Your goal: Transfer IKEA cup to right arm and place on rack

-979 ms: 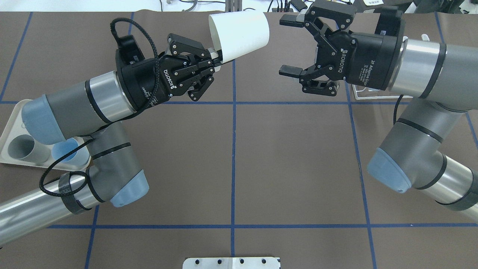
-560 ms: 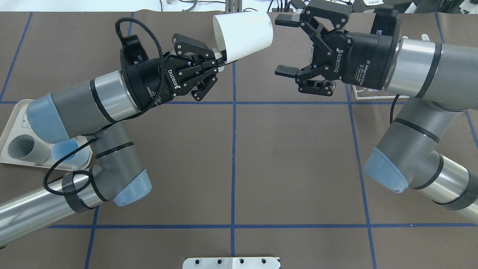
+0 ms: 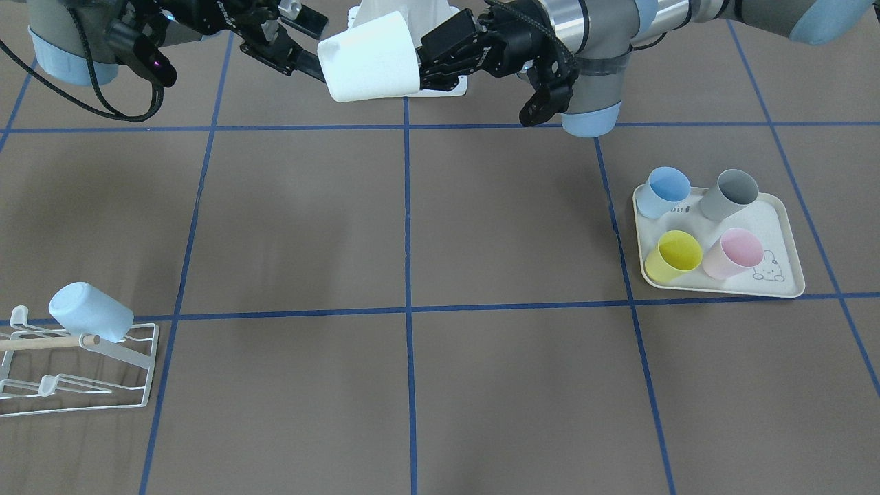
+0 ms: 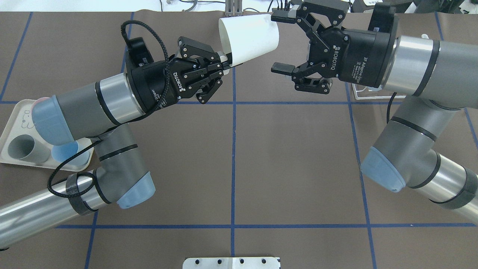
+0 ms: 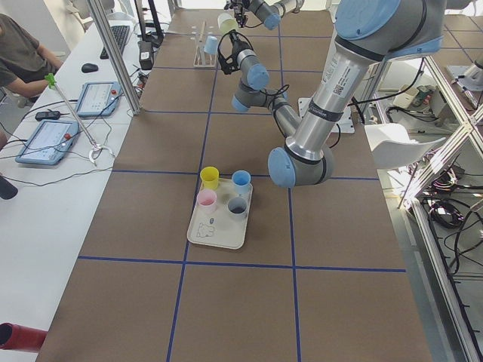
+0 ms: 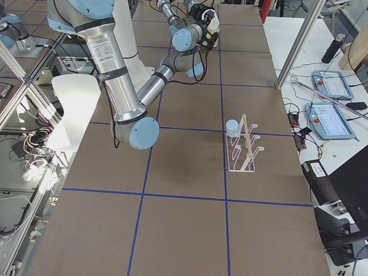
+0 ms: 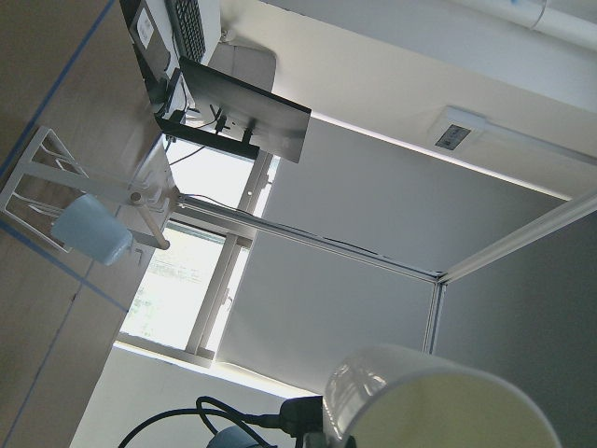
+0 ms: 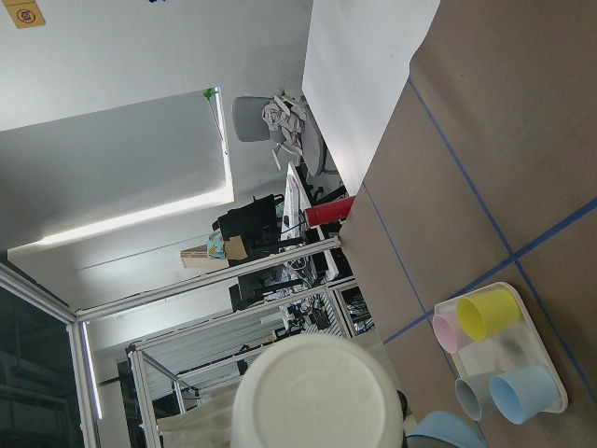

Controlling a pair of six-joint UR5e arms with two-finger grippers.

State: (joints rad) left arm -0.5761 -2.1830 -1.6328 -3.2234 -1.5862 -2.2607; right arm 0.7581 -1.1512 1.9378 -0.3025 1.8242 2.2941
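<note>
The white cup (image 4: pixel 254 35) hangs on its side in the air over the far middle of the brown table (image 3: pixel 481 220), mouth toward the robot's left, base toward its right. The left gripper (image 4: pixel 225 61) is pinched narrow on the lower edge of the cup's rim. The right gripper (image 4: pixel 282 43) faces it with its claw spread wide, and the cup's base sits right at the gap between the two fingers. Whether a finger touches the cup cannot be told.

The wire rack (image 3: pixel 82 364) stands well apart from both arms, well in from the table's edge on the robot's right. A pale blue cup (image 3: pixel 89 311) rests upside down on one of its prongs. On the robot's left lies a cream tray (image 3: pixel 780 237) holding four cups, mouths up: blue (image 3: pixel 665 191), grey (image 3: pixel 734 194), yellow (image 3: pixel 677 254) and pink (image 3: pixel 737 253).
</note>
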